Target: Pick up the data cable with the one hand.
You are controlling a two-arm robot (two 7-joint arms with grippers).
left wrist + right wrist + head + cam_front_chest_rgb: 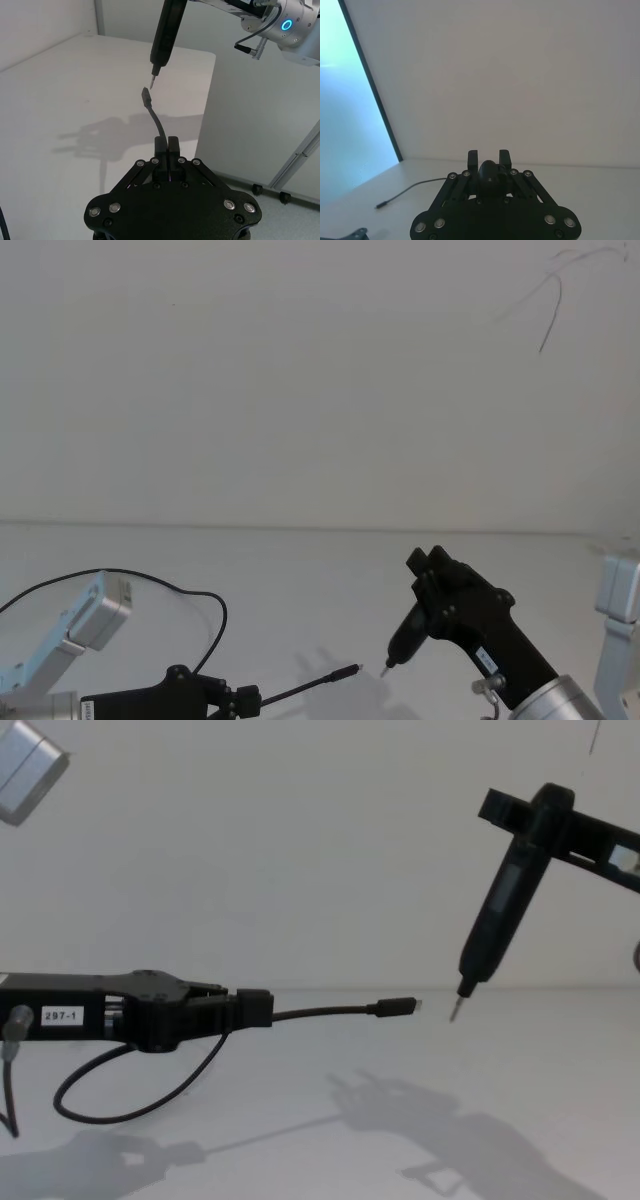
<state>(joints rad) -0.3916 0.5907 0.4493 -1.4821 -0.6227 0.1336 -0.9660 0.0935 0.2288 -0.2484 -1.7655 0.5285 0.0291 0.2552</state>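
Cable already sits in the left gripper [255, 1008], the black one with the 297-1 label, low on the left over the white table [330, 1140]: its fingers are pinched shut on the data cable [320, 1013] a little behind the plug. From the fingers the free end runs out level toward the right, and the plug [395, 1007] hangs in the air just short of the pale tip of the dark pen-shaped tool [497, 916]. That tool is clamped in the right gripper [489, 161], higher on the right, slanting down toward the plug. Behind the left gripper the cord loops back over the table. Nothing stands between plug and tip.
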